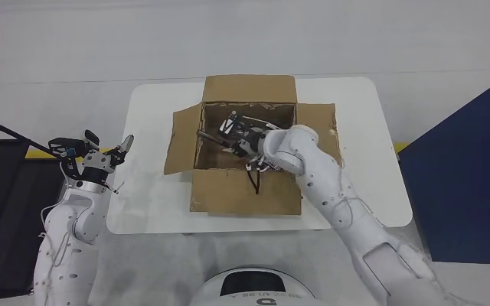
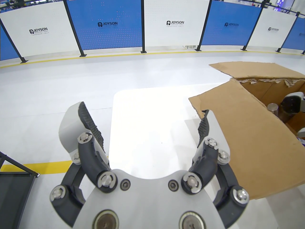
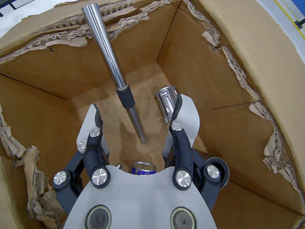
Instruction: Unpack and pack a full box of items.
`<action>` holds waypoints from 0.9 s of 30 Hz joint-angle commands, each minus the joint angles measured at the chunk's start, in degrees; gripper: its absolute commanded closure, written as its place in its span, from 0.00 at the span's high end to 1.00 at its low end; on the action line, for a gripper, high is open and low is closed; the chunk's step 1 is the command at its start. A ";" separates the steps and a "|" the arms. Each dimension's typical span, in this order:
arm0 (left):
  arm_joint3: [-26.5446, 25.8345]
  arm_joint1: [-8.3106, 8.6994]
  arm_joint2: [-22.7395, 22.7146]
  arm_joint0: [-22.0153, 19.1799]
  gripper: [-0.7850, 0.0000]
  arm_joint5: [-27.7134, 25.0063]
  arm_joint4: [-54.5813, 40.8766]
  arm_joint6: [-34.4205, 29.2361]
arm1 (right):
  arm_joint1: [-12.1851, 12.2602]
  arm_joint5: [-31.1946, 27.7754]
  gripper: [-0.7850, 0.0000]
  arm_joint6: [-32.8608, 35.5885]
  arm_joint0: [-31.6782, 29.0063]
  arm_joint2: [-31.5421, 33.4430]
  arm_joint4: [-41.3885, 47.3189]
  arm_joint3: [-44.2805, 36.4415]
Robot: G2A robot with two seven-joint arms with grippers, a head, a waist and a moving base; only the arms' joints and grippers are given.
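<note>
Leaning metal rod crosses the box interior, narrowing access

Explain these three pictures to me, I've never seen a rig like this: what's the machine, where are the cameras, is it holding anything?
This is a two-armed robot at a white table. One picture looks down from above its arms; the other two come from cameras on its wrists. An open cardboard box stands on the table. The right gripper is down inside it, open, holding nothing. In the box are a long metal rod leaning against a wall, a small ribbed metal part and a blue can. The left gripper is by the table's edge, also open and empty.
</note>
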 commanded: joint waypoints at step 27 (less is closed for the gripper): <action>0.00 0.00 0.00 0.00 1.00 0.00 0.00 0.00 | 1.83 -7.44 0.00 -3.61 -3.73 6.95 3.81 -7.44</action>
